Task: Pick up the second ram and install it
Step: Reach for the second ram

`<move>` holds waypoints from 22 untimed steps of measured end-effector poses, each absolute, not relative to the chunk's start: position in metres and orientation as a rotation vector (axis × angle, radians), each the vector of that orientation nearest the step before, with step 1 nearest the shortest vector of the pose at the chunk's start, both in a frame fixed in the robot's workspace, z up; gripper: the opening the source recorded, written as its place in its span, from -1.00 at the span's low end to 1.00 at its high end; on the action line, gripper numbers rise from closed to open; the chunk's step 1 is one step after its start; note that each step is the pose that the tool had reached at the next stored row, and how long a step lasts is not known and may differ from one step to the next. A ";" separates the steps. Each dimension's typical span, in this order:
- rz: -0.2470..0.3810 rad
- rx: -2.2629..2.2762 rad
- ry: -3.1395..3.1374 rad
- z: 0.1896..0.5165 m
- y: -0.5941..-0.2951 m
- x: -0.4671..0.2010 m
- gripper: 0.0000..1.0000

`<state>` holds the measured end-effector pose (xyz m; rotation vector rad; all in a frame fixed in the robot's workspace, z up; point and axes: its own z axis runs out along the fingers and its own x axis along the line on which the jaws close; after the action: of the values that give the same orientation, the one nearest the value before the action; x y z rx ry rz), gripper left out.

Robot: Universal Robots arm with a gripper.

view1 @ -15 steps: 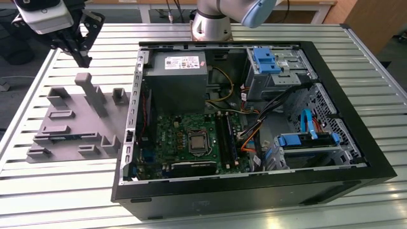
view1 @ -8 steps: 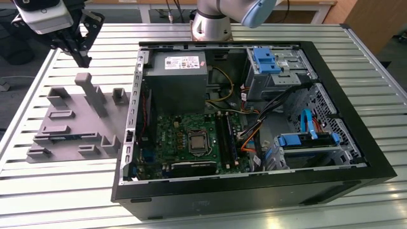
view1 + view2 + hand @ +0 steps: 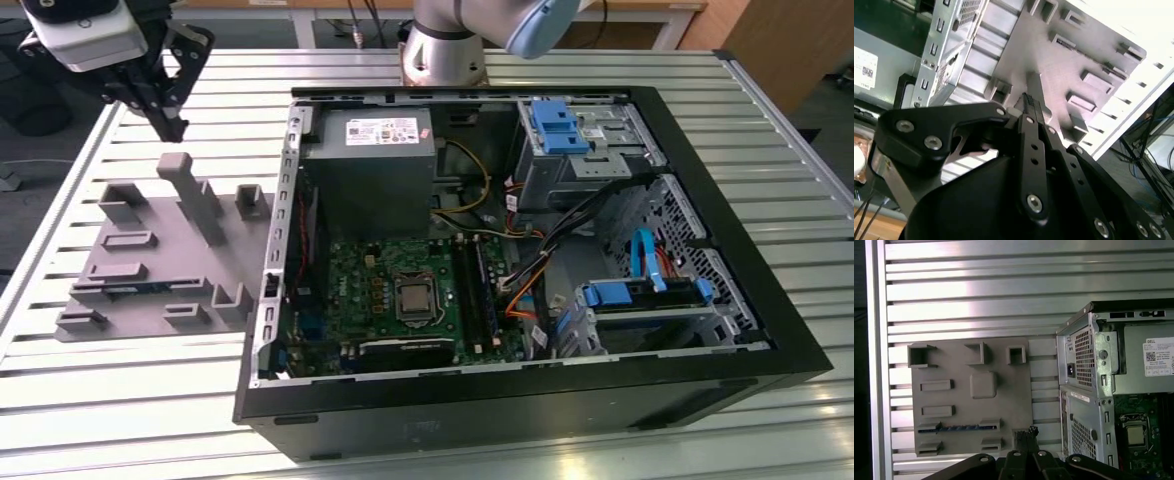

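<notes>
The table [image 3: 801, 250] is a top of long ribbed aluminium slats that shine pale under the room light, with dark grooves between them. An open computer case [image 3: 534, 400] lies on its side over the middle of the table. Its grey power supply [image 3: 367, 160] sits toward the far edge and its green motherboard [image 3: 387, 290] toward the near edge. The arm's base [image 3: 447, 50] stands at the far edge, just behind the case.

Beside the case, toward the table's edge on the exterior view's left, lies a flat grey holder plate [image 3: 147, 215] with raised blocks and slots. The second ram [image 3: 134, 288] rests in one of the slots near the plate's near end. It shows as a thin blue-green strip, also visible in the first wrist view [image 3: 959, 428].

The end effector [image 3: 171, 125] hangs above the far end of the plate, well apart from the ram and touching nothing. Both wrist views show its dark fingers pressed together at the tips, with nothing between them [image 3: 1029, 100] [image 3: 1026, 432].

Beyond the far edge are wood-fronted furniture [image 3: 641, 20] and dark floor. The second wrist view shows loose cables [image 3: 1154, 165] below the table.
</notes>
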<state>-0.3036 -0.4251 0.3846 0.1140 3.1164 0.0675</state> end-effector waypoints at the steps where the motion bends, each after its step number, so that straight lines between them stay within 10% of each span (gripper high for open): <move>1: 0.067 0.114 3.116 0.385 -0.426 -0.307 -0.79; 22: 0.068 0.112 3.116 0.380 -0.431 -0.395 -0.79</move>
<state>-0.3946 -0.4306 0.3796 0.1125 3.1164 0.0676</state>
